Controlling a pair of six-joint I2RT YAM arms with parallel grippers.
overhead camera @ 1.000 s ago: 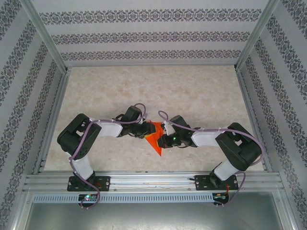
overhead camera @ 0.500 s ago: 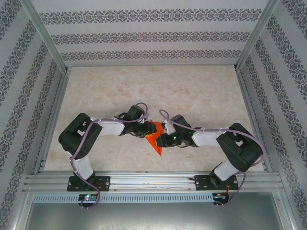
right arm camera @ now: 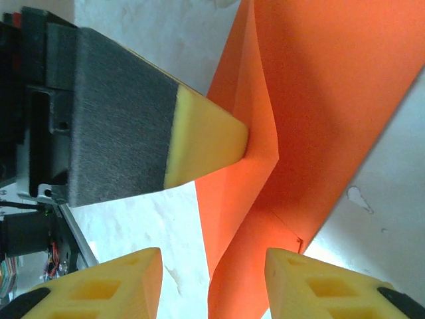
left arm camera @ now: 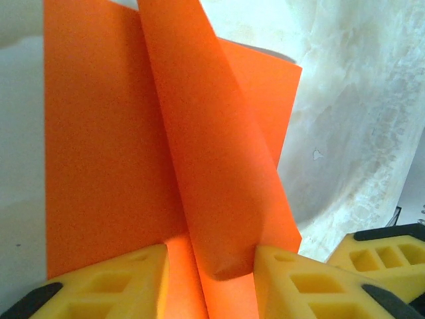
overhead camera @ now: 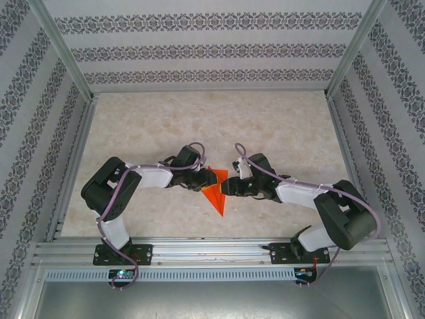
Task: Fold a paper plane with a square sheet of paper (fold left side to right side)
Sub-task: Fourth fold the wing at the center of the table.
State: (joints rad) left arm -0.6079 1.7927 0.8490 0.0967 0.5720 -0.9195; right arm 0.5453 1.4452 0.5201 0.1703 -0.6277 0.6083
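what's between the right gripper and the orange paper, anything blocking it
Nothing visible. In the right wrist view the right gripper stands open with the paper plane directly ahead, part of it already between the fingers. The only other thing there is the left gripper, a fingertip pressing on the paper's left edge, off to the side.

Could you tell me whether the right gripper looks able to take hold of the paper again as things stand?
Probably yes. The right gripper is open with the paper lying between its fingers, nothing in between. The left gripper pins the paper's other side, so it should stay put.
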